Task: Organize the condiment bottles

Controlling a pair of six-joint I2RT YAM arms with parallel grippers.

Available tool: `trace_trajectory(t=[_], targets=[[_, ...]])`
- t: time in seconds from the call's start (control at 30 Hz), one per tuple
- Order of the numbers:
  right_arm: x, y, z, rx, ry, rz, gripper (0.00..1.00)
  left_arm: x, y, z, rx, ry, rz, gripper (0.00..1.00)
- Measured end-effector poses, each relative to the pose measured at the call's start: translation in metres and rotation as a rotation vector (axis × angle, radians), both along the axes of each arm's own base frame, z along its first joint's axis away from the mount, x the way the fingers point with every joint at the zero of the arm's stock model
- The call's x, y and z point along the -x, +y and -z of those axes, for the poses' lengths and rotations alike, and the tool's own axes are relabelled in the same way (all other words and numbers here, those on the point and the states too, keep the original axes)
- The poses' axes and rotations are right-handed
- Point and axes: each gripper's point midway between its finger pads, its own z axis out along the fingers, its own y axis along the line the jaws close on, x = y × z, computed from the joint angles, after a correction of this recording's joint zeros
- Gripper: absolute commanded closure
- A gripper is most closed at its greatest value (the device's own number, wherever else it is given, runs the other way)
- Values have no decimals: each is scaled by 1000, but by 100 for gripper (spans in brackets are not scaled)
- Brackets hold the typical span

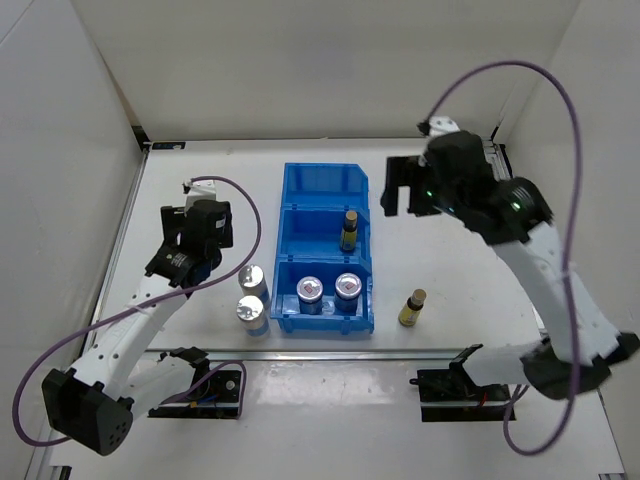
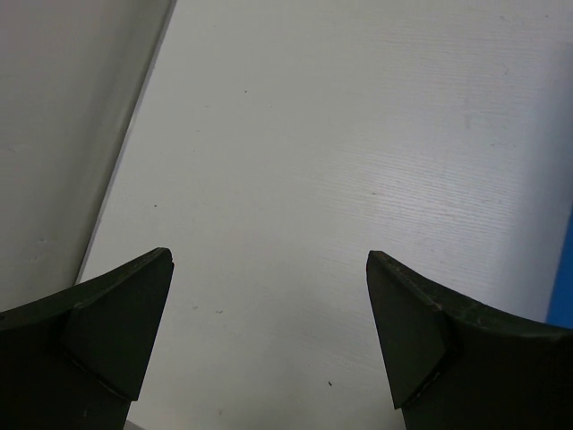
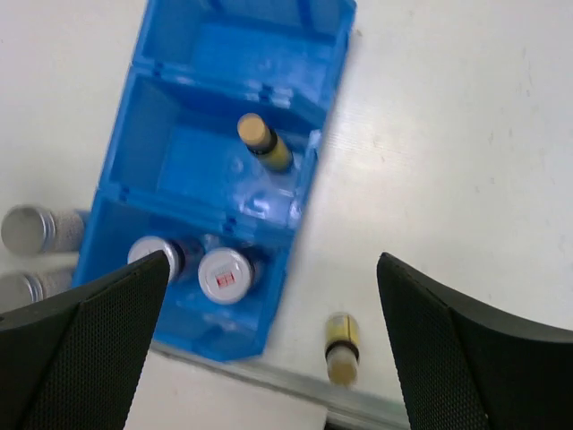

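The white table carries a blue three-compartment plastic bin at its centre. The right gripper, by the bin's far-right corner, and the left gripper both gape wide, holding nothing. Two silver-capped shakers stand off the bin's near-left corner. Two short red-and-white-labelled jars fill its near compartment, and one slim amber bottle stands in the middle one. The likely next move is to fetch the second amber bottle off the near-right corner.

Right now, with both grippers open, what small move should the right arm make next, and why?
Probably bring the right gripper down toward the amber bottle on the table right of the blue bin. The gripper is open and empty, that bottle is upright, and its twin already stands in the middle compartment.
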Motion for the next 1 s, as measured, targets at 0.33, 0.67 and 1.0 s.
trace_trajectory(t=[0.33, 0.67, 1.0], targets=[[89, -67, 65, 77, 206, 82, 23, 8, 12, -6, -27, -42, -41, 0], [119, -81, 126, 144, 397, 140, 32, 7, 12, -8, -21, -51, -38, 0], [130, -79, 161, 181, 508, 139, 34, 7, 8, -5, -7, -44, -19, 0]])
